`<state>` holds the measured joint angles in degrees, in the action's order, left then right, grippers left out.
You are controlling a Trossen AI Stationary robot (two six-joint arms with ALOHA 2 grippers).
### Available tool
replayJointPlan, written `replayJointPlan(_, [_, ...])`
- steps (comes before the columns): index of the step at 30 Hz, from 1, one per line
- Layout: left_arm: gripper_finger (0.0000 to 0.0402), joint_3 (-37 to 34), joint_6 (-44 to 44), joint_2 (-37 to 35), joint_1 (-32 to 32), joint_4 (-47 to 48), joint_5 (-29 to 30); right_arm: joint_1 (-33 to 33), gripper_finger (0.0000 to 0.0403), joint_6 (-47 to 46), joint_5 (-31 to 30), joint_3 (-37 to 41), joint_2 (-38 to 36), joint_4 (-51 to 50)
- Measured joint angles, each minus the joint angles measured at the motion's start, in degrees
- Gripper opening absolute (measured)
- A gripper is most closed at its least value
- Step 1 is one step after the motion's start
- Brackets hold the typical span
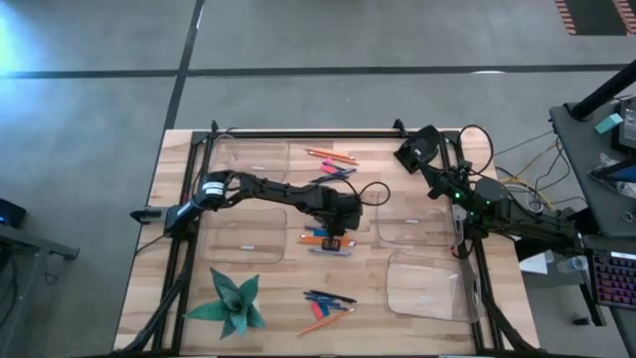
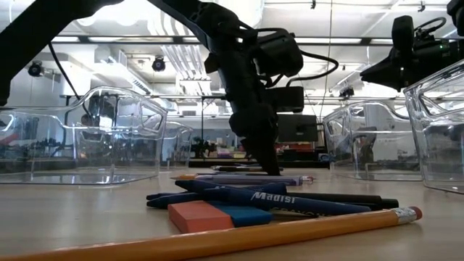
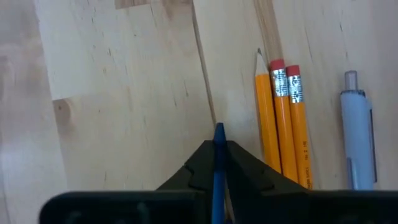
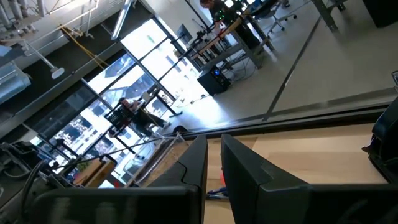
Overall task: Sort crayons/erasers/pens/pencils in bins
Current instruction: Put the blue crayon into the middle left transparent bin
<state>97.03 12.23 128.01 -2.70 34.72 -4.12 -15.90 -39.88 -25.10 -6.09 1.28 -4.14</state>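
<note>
My left gripper (image 3: 219, 163) sits mid-table, jaws pinched on a slim blue stick (image 3: 219, 140), probably a pen. Just beside it lie three orange pencils (image 3: 281, 124) and a pale grey pen (image 3: 359, 134). Next I lift and carry to a clear plastic bin (image 1: 244, 239). My right gripper (image 4: 213, 163) waits raised at the far right, fingers narrow, empty.

Pencils (image 3: 283, 124): glowing orange-yellow, carrying silver bands and red tips.
Pen beside the pencils (image 3: 357, 140): showing pale grey-blue.
Stick in the left gripper (image 3: 219, 163): showing bright blue between black fingers.
Erasers (image 2: 199, 216): showing salmon pink and blue.
Leafy plant (image 1: 231, 302): showing green.
Bins (image 1: 422, 283): staying clear.
Table (image 1: 288, 298): showing light wood grain.
</note>
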Motion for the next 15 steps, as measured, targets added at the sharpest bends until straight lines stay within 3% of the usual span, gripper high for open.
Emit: replayJointPlan(15, [0.0002, 1.0, -1.8, -3.8, -0.1, 0.5, 0.2, 0.0, 0.0038, 0.0, 0.0, 0.0, 0.0, 0.0])
